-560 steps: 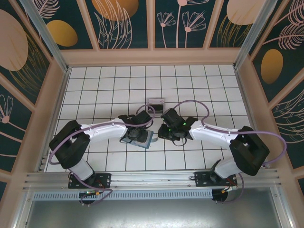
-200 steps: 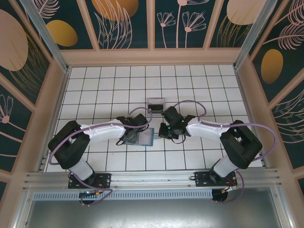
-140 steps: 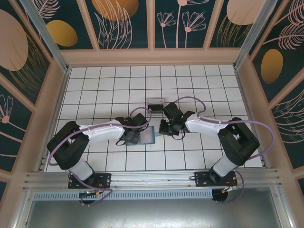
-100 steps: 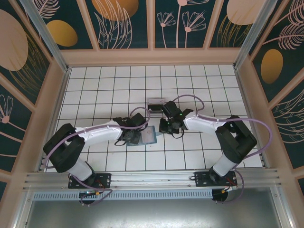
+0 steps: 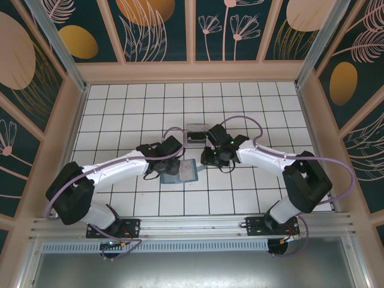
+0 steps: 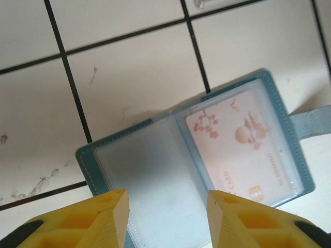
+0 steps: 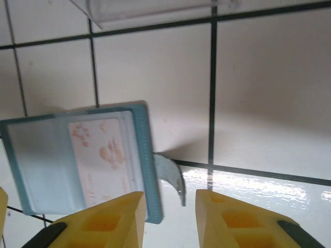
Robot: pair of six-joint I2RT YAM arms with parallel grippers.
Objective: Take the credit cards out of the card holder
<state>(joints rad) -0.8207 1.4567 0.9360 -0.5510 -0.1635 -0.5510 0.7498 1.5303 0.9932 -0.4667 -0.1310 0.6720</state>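
Card holder spread flat beneath left gripper, jaws parted, empty; right gripper beside strap, parted, empty

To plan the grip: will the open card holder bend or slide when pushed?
Probably floppy: the card holder lies open along a fold. Likely light, sliding easily on glossy tiles. Its strap curls up, so seems limp.

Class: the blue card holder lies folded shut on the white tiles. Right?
No. The card holder lies open, not shut, on the white tiles; the left wrist view shows its pockets and a pink card inside.
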